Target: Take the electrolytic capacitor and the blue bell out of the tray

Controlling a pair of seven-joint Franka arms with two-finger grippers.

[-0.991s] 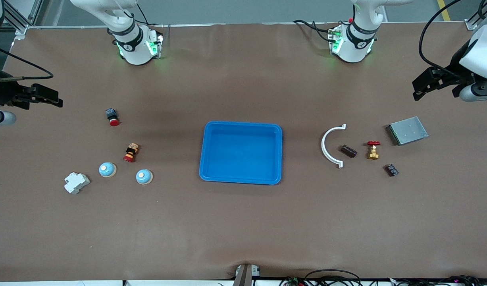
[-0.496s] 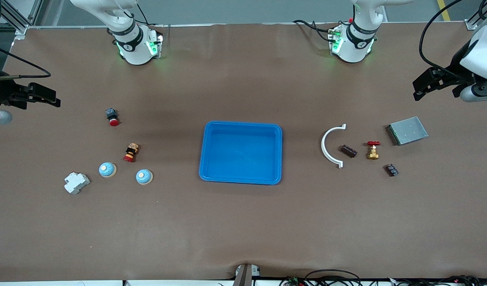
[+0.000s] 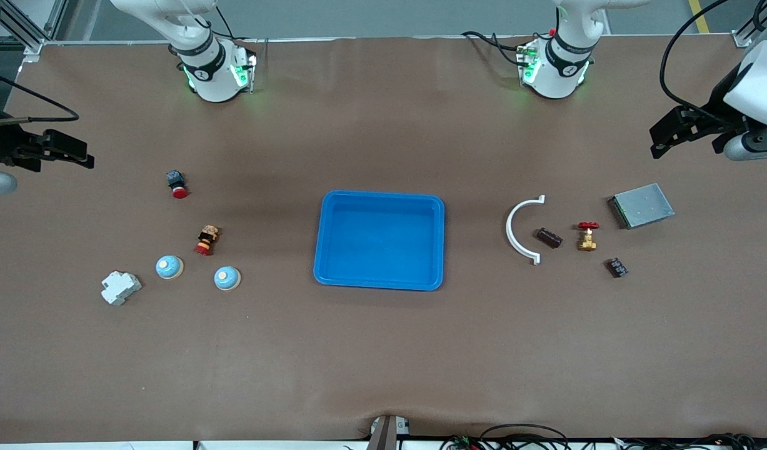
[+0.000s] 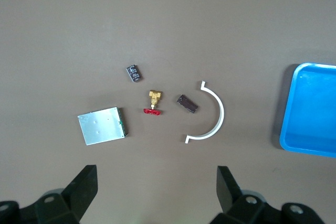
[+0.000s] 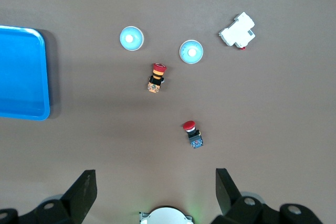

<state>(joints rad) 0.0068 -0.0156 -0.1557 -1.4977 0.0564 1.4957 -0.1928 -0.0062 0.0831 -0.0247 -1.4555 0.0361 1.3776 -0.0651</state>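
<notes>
Two blue dome bells sit on the table toward the right arm's end; they also show in the right wrist view. Two small dark capacitors lie toward the left arm's end and show in the left wrist view. The blue tray is empty at the table's middle. My right gripper is open and empty, high over the table's right-arm end. My left gripper is open and empty, high over the left-arm end.
Near the bells are a white breaker and two red push buttons. Near the capacitors are a white curved bracket, a brass valve with a red handle and a grey metal box.
My right gripper has stayed in place over the right arm's end of the table. The left gripper and the objects have not visibly moved.
</notes>
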